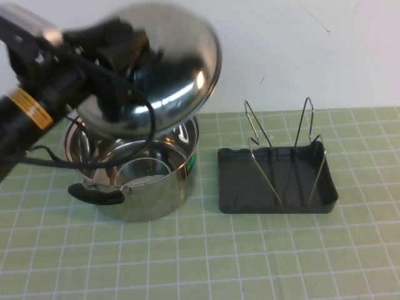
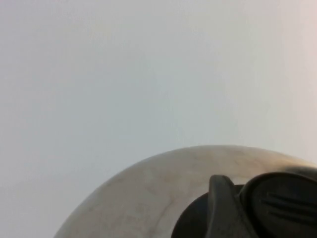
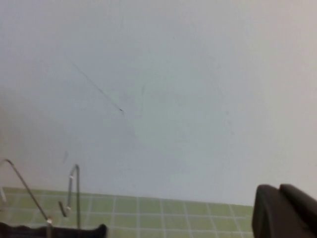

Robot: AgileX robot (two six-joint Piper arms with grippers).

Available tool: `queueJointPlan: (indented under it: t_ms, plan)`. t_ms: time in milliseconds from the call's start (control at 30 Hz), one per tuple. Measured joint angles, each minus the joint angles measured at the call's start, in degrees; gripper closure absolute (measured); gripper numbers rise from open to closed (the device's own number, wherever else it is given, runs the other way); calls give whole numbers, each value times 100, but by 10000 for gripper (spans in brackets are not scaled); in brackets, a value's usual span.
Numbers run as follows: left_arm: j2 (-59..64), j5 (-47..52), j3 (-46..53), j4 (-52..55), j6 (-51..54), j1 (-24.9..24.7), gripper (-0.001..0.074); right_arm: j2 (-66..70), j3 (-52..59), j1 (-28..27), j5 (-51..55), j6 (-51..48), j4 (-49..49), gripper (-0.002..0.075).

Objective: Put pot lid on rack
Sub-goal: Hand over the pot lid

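Observation:
The pot lid, shiny, domed steel, hangs tilted in the air above the pot, its rim facing right toward the rack. My left gripper is shut on the lid's black knob, with one finger pressed beside it; the lid's dome fills the lower left wrist view. The rack, a dark grey tray with silver wire uprights, sits on the mat right of the pot. My right gripper is out of the high view; its dark fingertips show together, empty, with the rack's wires off to one side.
The deep steel pot with black handles stands open below the lid. A green gridded mat covers the table, with a white wall behind. A black cable loops from the left arm over the pot.

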Motion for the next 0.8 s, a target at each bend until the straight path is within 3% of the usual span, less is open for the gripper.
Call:
queueJointPlan:
  t_ms: [167,300,600,733,800]
  plan:
    - [-813,-453,0,-196,-376,-182,414,0,-428,873,270,-297,961,727]
    - [-1310,-484,0,-268,-637,-618,414,0,-620,1930,504,-1096,2021,727]
    - [-1648,-273,0,-787,-228,-2409,414,0,-666,3852,422,-2686,4640,727]
    - [-1648,79,0,-1250,185,-3074,414,0,-675,4290,-221,-3066,5460,715]
    - [-1613,95,0,-1525,407,-3327,414,0,-675,4358,-453,-3103,5640,651]
